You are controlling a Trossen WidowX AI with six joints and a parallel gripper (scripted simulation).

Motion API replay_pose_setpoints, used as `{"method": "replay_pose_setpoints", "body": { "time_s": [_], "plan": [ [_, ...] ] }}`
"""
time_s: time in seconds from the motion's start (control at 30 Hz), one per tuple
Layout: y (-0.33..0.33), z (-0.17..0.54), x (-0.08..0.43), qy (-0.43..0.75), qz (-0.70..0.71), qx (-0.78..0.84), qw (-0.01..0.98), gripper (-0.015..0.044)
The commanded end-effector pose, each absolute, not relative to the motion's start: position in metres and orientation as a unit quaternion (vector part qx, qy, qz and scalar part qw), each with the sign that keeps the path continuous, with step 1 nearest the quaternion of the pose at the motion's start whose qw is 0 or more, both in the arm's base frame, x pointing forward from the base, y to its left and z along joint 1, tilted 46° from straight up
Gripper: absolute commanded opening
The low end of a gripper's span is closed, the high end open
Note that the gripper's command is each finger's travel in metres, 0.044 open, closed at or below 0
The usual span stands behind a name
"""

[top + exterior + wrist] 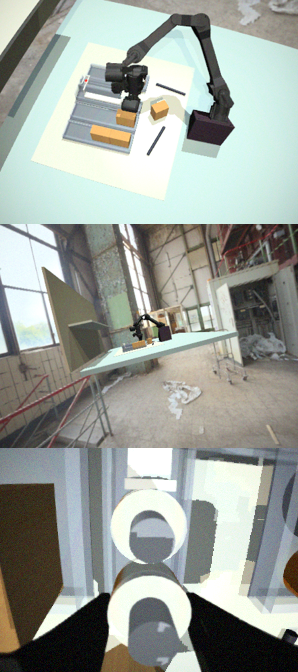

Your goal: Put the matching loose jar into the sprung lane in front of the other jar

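1. In the wrist view, the gripper (149, 620) fills the bottom of the frame, its two dark fingers clamped on either side of a pale jar with a grey lid, the held jar (150, 615), at lower centre.
2. Just above it in the same view stands a second pale jar, the lane jar (148, 528), at upper centre. The rims of the two jars look to be touching or nearly so; which one cannot tell.
3. Both jars line up along a grey channel, the sprung lane (100, 523), which runs up the middle of the frame; a pale bar lies across it just beyond the lane jar.
4. A brown box (27, 548) takes the left side of the wrist view, in the neighbouring lane.
5. In the top view, the gripper (130, 105) sits at centre left, at the right-hand end of the grey lane rack (79, 115), which rests on a cream mat (99, 171).
6. Tan boxes (110, 136) lie in the lowest lane, and another sits just below the gripper.
7. A loose tan box (159, 110) stands to the right of the rack, between two dark rods (155, 140).
8. The arm's dark base (209, 129) is at centre right on the pale blue table (247, 184).
9. In the exterior view the arm (145, 323) is small and far off, at the centre of the frame.
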State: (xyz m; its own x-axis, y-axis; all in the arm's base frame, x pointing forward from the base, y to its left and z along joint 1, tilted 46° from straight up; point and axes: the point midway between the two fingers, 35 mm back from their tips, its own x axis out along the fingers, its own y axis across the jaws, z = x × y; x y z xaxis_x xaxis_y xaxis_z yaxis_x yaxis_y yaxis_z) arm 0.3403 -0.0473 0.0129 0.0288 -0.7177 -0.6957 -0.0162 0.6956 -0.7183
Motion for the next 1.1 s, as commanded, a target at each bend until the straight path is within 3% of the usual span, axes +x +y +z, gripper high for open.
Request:
{"method": "replay_pose_setpoints", "body": {
  "time_s": [0.0,1.07],
  "plan": [
    [-0.0484,0.0138,0.3467,0.636,-0.27,-0.284,0.665,0.0],
    [-0.0568,0.0051,0.3464,0.636,-0.27,-0.285,0.665,0.0]
  ]
}}
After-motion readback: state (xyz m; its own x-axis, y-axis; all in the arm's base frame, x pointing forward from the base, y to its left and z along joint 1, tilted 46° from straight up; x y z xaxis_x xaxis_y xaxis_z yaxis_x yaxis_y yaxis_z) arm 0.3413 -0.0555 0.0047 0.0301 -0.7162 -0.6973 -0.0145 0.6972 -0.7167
